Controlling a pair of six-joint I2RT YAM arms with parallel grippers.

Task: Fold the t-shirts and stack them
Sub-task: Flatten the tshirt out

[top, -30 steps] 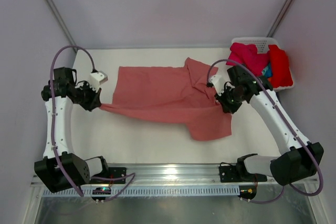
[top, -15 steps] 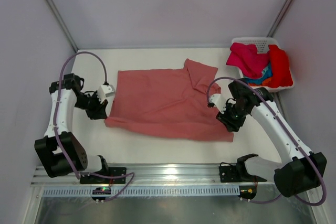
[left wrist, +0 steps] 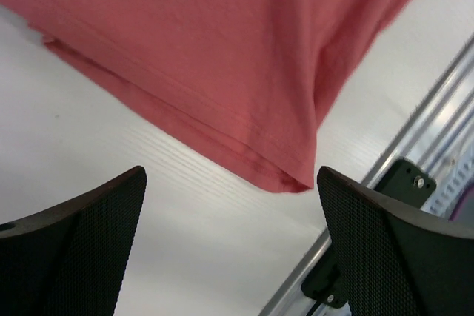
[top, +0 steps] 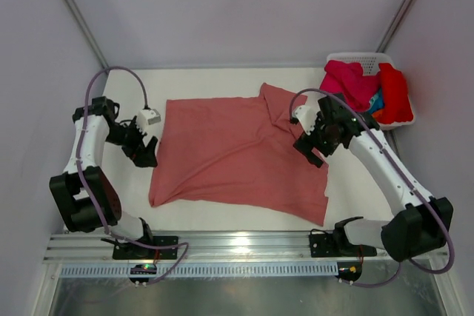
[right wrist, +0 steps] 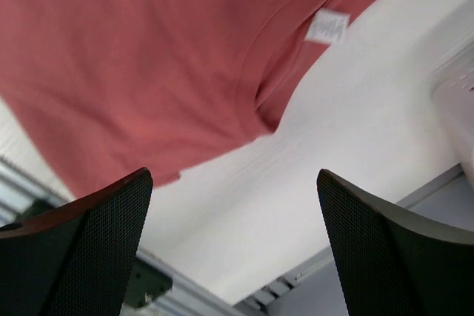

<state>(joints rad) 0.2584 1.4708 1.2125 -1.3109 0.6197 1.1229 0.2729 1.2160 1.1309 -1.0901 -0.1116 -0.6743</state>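
Note:
A salmon-pink t-shirt (top: 233, 152) lies spread on the white table, its hem corner (left wrist: 292, 179) in the left wrist view and its collar with a white tag (right wrist: 327, 26) in the right wrist view. My left gripper (top: 145, 149) hovers just off the shirt's left edge, open and empty. At the shirt's right side, near the collar, my right gripper (top: 312, 147) is also open with nothing between its fingers. Further t-shirts, magenta (top: 348, 81), red (top: 395, 94) and a bit of blue, are piled in the basket.
A white plastic basket (top: 361, 58) stands at the back right corner. A metal rail (top: 244, 240) runs along the table's near edge. Grey walls close in the table on the left, right and back.
Both grippers have opened and let go of the salmon shirt. The shirt's near edge was drawn toward the rail and it now lies flatter. The left gripper has come down a little beside the shirt's edge.

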